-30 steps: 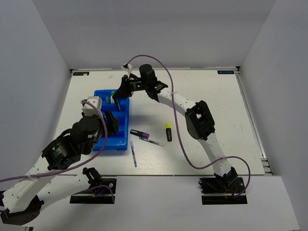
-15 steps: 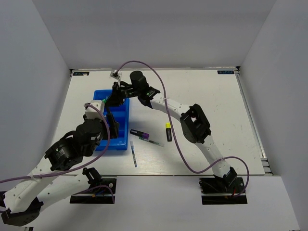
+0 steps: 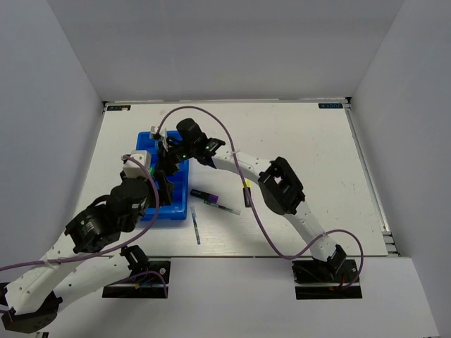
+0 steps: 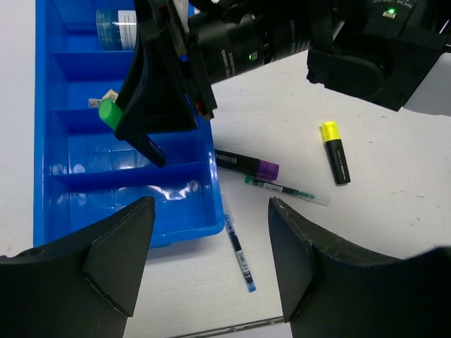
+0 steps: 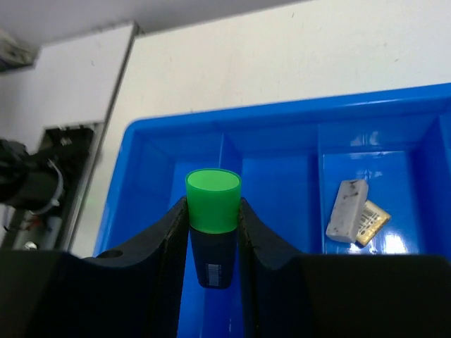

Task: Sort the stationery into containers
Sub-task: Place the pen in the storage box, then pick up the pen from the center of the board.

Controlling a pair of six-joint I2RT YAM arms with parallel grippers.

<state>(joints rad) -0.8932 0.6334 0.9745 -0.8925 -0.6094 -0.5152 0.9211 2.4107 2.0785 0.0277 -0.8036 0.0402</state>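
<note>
My right gripper is shut on the green-capped highlighter, cap toward the camera, over the blue tray; it also shows in the left wrist view. A pale eraser lies in one compartment, the blue-white pot in the far one. My left gripper is open and empty above the tray's near end. On the table lie the purple-tipped marker, a green pen, a blue pen and the yellow-capped highlighter.
The tray lies left of centre, lengthwise toward the far wall. The loose pens lie right of its near end. My right arm reaches across the table above them. White walls close in the table on three sides.
My right gripper has moved nearer and lower with the green-capped highlighter, from the tray's far end to over its middle. My left arm has shifted slightly.
</note>
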